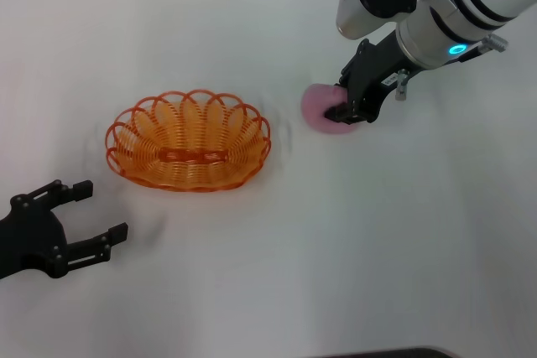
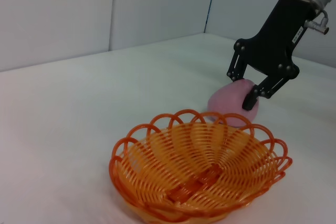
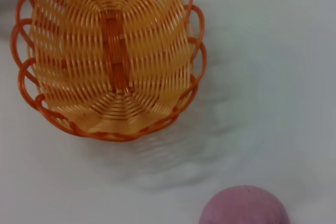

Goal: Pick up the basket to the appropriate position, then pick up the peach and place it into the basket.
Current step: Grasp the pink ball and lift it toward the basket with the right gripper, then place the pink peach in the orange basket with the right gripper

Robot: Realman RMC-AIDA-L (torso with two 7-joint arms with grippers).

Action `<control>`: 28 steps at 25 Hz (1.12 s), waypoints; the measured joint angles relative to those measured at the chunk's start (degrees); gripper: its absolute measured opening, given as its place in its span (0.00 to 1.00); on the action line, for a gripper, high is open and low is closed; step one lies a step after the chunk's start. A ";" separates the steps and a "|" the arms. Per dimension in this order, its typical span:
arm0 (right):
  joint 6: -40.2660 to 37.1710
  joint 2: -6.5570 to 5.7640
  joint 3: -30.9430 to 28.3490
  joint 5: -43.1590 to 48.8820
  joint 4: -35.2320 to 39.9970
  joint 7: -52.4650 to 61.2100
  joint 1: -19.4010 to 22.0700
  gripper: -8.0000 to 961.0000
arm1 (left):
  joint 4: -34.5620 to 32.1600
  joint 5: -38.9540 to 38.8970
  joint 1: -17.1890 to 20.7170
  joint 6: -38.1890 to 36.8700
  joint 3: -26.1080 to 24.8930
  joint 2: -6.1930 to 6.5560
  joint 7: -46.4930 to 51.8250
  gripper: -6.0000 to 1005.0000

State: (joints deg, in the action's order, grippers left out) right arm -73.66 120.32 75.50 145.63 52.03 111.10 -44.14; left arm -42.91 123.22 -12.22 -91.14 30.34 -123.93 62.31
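Observation:
The orange wire basket (image 1: 141, 150) sits on the white table, left of centre, with nothing in it; it also shows in the left wrist view (image 2: 157, 182) and the right wrist view (image 3: 63, 66). Just to its right lies the pink peach (image 1: 316, 107), resting on the table (image 2: 224, 102) (image 3: 244, 207). My right gripper (image 1: 340, 99) is down at the peach with its black fingers (image 2: 251, 98) apart and straddling the fruit's right side. My left gripper (image 1: 102, 209) rests open and empty at the near left, short of the basket.
The white table (image 1: 403, 241) stretches bare around both objects. Pale walls (image 2: 79, 9) stand behind the table in the left wrist view.

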 joint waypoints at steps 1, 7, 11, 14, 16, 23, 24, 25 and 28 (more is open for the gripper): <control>0.01 0.00 0.00 0.00 0.00 0.00 0.02 0.38 | 0.01 0.00 0.00 0.00 0.00 0.00 0.01 0.86; -1.51 -0.05 -0.63 -1.44 2.12 0.00 0.59 0.32 | 0.03 0.00 0.00 0.00 -0.02 0.00 0.24 0.86; -4.85 -0.23 -1.96 -3.70 7.39 0.00 1.94 0.30 | 0.03 0.00 0.00 -0.01 -0.01 0.00 0.26 0.86; -8.17 -0.24 -3.82 -5.06 11.41 0.00 2.57 0.29 | 0.02 0.00 0.00 -0.01 -0.02 0.00 0.26 0.86; -10.21 -0.25 -5.43 -5.91 13.17 -0.11 2.72 0.27 | -0.02 0.00 0.00 -0.01 -0.02 0.00 0.27 0.86; -12.73 -0.54 -7.77 -9.27 14.95 -1.38 3.55 0.21 | -0.24 0.00 -0.07 -0.34 -0.02 0.00 0.41 0.86; -12.73 -0.48 -7.52 -9.34 14.85 -1.47 3.55 0.20 | -0.24 0.00 -0.12 -0.35 -0.01 0.00 0.42 0.86; -12.75 -0.35 -7.12 -9.60 14.75 -1.65 3.55 0.20 | -0.24 0.00 -0.16 -0.36 -0.01 0.00 0.42 0.86; -12.47 -0.12 -5.16 -12.01 14.67 -1.98 3.51 0.17 | -0.25 -0.03 -0.24 -0.43 -0.01 0.00 0.44 0.86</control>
State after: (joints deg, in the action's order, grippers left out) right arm -86.14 120.20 70.34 133.62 66.70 109.11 -40.63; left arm -43.16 123.20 -12.45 -91.57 30.33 -123.93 62.75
